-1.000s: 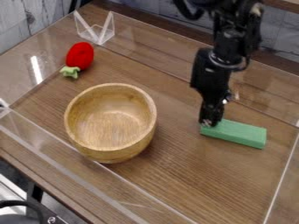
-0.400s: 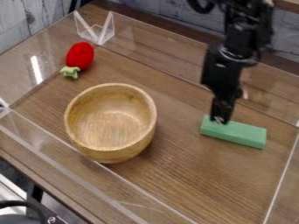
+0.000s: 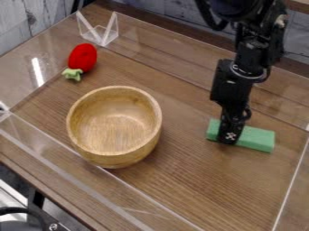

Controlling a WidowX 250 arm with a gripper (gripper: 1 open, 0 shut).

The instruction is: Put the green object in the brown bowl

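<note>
Gripper (image 3: 227, 131) was low over the left part of the green block (image 3: 248, 135), with its fingertips at or just above the block. Whether they touched it could not be made out. Finger state: cannot tell whether apart or together; the dark fingers overlapped one another in this view, and no clamping on the block could be confirmed. The arm (image 3: 245, 68) came in from the upper right edge of the view and pointed down at the block.

The block lay flat on the wooden surface (image 3: 182, 189), in the right half of the view, its long side running from left to lower right. Its right portion extended out beyond the gripper, uncovered; its left end was partly hidden by the fingers.

The bowl (image 3: 115, 126) sat upright on the surface, left of both block and gripper and well apart from them. Its inside was visible and the block was outside it. A red strawberry toy (image 3: 82, 58) with a green top lay at upper left, beyond the bowl, near a white wire-like object (image 3: 98, 30).
</note>
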